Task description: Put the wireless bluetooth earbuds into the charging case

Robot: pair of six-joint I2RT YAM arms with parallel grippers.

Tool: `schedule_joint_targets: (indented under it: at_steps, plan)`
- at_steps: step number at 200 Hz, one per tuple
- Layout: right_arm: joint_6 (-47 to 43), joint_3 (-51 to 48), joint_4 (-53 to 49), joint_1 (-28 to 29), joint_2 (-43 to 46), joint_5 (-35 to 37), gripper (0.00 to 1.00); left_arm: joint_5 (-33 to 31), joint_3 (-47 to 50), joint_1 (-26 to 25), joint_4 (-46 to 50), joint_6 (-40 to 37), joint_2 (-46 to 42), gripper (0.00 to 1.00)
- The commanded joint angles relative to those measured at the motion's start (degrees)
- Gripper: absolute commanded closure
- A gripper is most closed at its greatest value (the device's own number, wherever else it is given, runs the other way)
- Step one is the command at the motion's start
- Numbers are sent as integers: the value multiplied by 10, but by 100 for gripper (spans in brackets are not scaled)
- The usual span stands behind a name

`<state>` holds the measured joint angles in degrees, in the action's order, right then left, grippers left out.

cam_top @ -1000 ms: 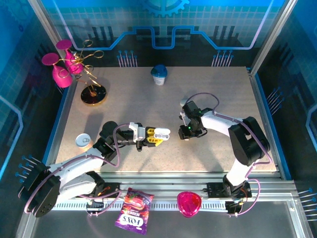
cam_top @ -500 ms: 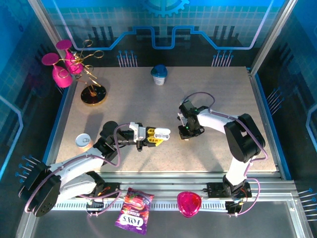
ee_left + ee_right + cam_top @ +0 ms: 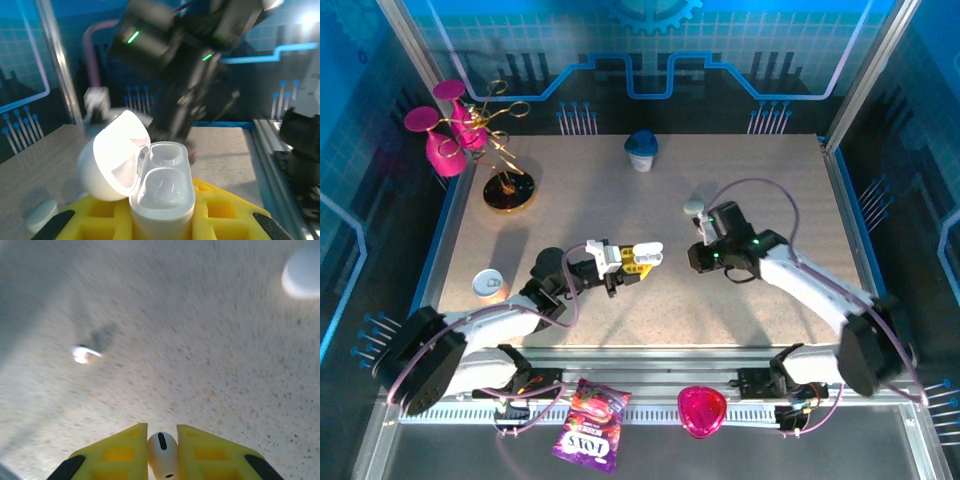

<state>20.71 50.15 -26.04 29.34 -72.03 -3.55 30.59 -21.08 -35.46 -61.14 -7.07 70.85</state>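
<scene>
- Top external view, near edge first: one purple sweet packet (image 3: 592,425) and one pink heart-shaped thing (image 3: 702,410) lie on the metal rail in front of the table (image 3: 770,170).
- Two arms reach in from that edge.
- The left arm lies low and stretches toward the middle of the table. The left gripper (image 3: 636,261) points right.
- Its yellow fingers are squeezed on one white charging case (image 3: 162,190). The case is held up off the table with its lid flipped open. Two hollows show inside it.
- The right arm bends in from the right side, and its wrist is near the case but not touching it.
- In the right wrist view, the right gripper (image 3: 162,432) pinches one tiny white earbud (image 3: 162,455) between its two yellow fingers.
- A second earbud (image 3: 82,354) lies on the table farther off, well apart from the claw.
- Toward the left edge sits one round orange and white thing (image 3: 488,283).
- At the far side stand one gold stand (image 3: 508,190) with pink cups and one blue-topped tub (image 3: 641,150).
- Hard to see: the second earbud is blurry. A white blob (image 3: 302,277) is cut off by the picture edge. The pink cups overlap, so I cannot count them.
</scene>
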Motion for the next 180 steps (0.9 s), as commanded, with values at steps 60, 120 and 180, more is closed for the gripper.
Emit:
schedule_joint_targets:
  at_steps: [60, 120, 180]
  plan:
    - [98, -101, 306, 77, 249, -40, 87, -157, -33, -63, -188, 34, 122, 88]
    - [141, -119, 461, 146, 214, -36, 88, -215, -69, -111, -191, -10, 150, 88]
    - [172, -150, 542, 173, 189, -3, 88, -238, -84, -122, -191, -18, 149, 87]
